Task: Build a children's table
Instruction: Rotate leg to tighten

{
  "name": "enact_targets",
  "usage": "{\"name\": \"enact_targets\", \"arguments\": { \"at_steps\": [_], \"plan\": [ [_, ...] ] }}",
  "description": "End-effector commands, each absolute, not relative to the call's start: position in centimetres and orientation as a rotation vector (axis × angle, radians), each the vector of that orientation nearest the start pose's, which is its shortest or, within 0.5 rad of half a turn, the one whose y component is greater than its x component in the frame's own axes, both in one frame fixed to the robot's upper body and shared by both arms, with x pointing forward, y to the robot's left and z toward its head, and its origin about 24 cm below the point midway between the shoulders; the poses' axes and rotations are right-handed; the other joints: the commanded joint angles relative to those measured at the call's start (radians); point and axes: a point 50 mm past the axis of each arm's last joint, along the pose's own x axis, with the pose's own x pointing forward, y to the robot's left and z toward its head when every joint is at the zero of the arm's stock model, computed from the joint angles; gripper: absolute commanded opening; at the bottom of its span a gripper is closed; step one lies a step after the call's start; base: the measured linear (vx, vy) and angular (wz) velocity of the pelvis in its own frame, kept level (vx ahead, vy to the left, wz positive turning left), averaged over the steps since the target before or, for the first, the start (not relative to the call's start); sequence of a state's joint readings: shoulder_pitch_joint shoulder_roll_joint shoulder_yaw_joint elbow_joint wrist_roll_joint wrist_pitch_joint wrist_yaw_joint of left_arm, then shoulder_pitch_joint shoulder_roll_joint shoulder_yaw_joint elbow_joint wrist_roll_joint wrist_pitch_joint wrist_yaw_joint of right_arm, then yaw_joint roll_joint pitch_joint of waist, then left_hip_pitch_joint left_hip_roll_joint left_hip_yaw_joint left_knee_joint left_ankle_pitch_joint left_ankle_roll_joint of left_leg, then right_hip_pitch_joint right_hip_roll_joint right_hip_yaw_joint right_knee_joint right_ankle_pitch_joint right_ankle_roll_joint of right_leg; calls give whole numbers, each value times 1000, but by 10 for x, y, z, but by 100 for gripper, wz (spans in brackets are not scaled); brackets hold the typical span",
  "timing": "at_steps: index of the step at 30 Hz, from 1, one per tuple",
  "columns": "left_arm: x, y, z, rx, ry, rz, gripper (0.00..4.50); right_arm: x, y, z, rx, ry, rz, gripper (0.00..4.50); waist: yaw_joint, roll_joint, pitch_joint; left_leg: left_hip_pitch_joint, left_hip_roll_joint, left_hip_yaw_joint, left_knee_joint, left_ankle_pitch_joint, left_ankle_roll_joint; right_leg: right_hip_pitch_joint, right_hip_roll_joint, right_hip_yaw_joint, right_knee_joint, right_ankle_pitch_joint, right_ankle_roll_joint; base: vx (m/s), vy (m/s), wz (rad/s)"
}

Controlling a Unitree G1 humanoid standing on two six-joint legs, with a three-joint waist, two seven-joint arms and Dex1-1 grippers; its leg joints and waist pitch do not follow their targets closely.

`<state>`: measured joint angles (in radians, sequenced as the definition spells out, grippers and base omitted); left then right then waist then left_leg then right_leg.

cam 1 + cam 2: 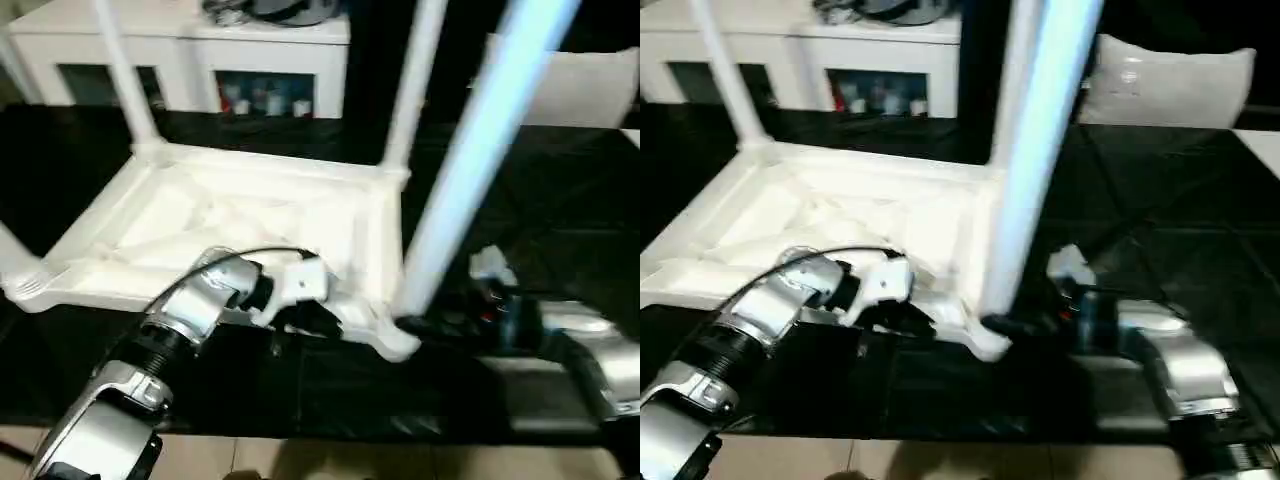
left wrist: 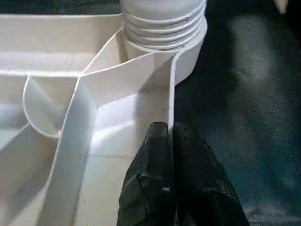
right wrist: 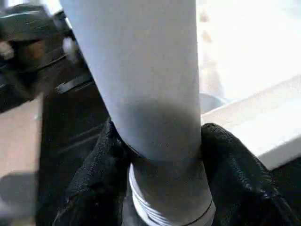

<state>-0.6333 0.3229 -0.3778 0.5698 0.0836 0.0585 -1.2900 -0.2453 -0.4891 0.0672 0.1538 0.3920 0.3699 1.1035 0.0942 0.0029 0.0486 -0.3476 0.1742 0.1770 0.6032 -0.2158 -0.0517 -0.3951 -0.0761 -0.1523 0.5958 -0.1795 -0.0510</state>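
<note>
Table top [image 1: 250, 225] lies upside down on black desk [image 1: 560, 200], my left hand [image 2: 171, 141] pinched on its near rim, right hand [image 3: 160, 165] grasping leg [image 1: 470, 160] at near-right corner socket.

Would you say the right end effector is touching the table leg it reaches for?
Touching. In the right wrist view, both black fingers of the right end effector press against opposite sides of the table leg, with no gap.

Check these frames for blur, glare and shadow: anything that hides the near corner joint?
Left eye view: soft motion blur overall, near leg smeared bluish, table top washed out. Left wrist view: sharp, threads at the corner socket readable. Right wrist view: leg close and out of focus, shadow where the right pincer wraps it.
</note>
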Motion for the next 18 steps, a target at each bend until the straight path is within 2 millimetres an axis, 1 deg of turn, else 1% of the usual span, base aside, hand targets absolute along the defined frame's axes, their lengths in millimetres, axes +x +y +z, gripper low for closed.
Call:
{"name": "enact_targets", "arguments": {
  "at_steps": [1,2,3,4,5,6,7,8,9,10,11,12,13,14,15,16,17,18],
  "plan": [
    [308,78,53,470,423,-1495,0,285,-174,56,50,357,915,200,4,-6,-56,0,54,-27,-65,-132,53,63,-98,62,-116,-452,-39,0,0,0],
    [309,76,52,462,423,-1481,0,287,-173,55,52,356,888,199,-4,-7,-55,-1,56,-27,-66,-142,44,63,-97,60,-117,-468,-32,0,0,0],
    [310,70,51,440,419,-1438,0,293,-169,54,59,359,807,198,-7,-7,-54,-1,53,-30,-66,-154,38,64,-97,54,-122,-490,-21,0,0,0],
    [312,64,51,418,417,-1395,0,297,-166,52,74,367,735,198,-16,-6,-53,1,51,-31,-65,-171,29,64,-98,48,-130,-521,-4,0,0,0],
    [314,57,51,401,408,-1353,0,301,-163,49,90,377,656,197,-27,-2,-50,10,51,-33,-65,-202,24,61,-98,42,-141,-551,4,0,0,0],
    [317,48,52,386,399,-1306,0,305,-160,46,99,387,570,196,-39,-3,-50,13,53,-36,-65,-228,23,63,-99,33,-147,-561,9,0,0,0],
    [318,43,53,380,394,-1282,0,306,-159,44,97,391,529,195,-44,-2,-51,13,57,-38,-66,-233,17,64,-101,34,-148,-549,10,0,0,0],
    [320,37,54,377,385,-1254,0,308,-157,43,92,391,486,195,-46,1,-55,21,60,-40,-66,-244,15,62,-103,33,-150,-526,4,0,0,0],
    [321,34,54,377,379,-1241,0,309,-157,42,87,388,471,195,-51,0,-57,14,62,-43,-71,-238,23,69,-105,36,-144,-478,-7,0,0,0],
    [321,33,54,377,377,-1237,0,309,-156,42,86,387,466,195,-49,1,-59,15,65,-44,-72,-233,27,70,-107,40,-141,-455,-13,0,0,0],
    [322,28,54,388,363,-1221,0,310,-154,43,103,366,459,195,-50,-1,-58,11,66,-41,-74,-222,40,70,-108,45,-138,-425,-27,0,0,0],
    [322,25,54,406,352,-1221,0,309,-153,44,111,351,470,229,-49,-1,-58,13,66,-40,-74,-220,43,68,-109,47,-137,-419,-34,0,0,0],
    [322,25,54,425,344,-1220,0,308,-152,46,110,339,489,249,-44,-2,-59,15,63,-37,-73,-209,50,66,-109,53,-135,-409,-47,0,0,0],
    [322,25,54,425,344,-1220,0,308,-152,46,110,339,489,263,-42,-3,-59,15,62,-36,-74,-204,54,67,-109,54,-133,-408,-49,0,0,0],
    [322,25,53,441,341,-1216,0,306,-151,47,103,332,507,265,-39,0,-61,11,63,-36,-74,-183,60,70,-109,57,-130,-388,-55,0,0,0],
    [322,29,52,472,334,-1229,0,302,-153,49,101,319,541,273,-35,-1,-61,10,64,-36,-74,-172,64,71,-109,58,-129,-377,-54,0,0,0],
    [321,33,51,487,336,-1238,0,300,-154,51,100,306,562,285,-28,2,-63,10,66,-35,-74,-156,69,72,-109,61,-124,-353,-57,0,0,0],
    [320,41,50,522,316,-1269,0,296,-159,55,80,290,615,297,-21,0,-65,7,65,-35,-75,-140,75,76,-108,62,-120,-327,-57,0,0,0]
  ]
}}
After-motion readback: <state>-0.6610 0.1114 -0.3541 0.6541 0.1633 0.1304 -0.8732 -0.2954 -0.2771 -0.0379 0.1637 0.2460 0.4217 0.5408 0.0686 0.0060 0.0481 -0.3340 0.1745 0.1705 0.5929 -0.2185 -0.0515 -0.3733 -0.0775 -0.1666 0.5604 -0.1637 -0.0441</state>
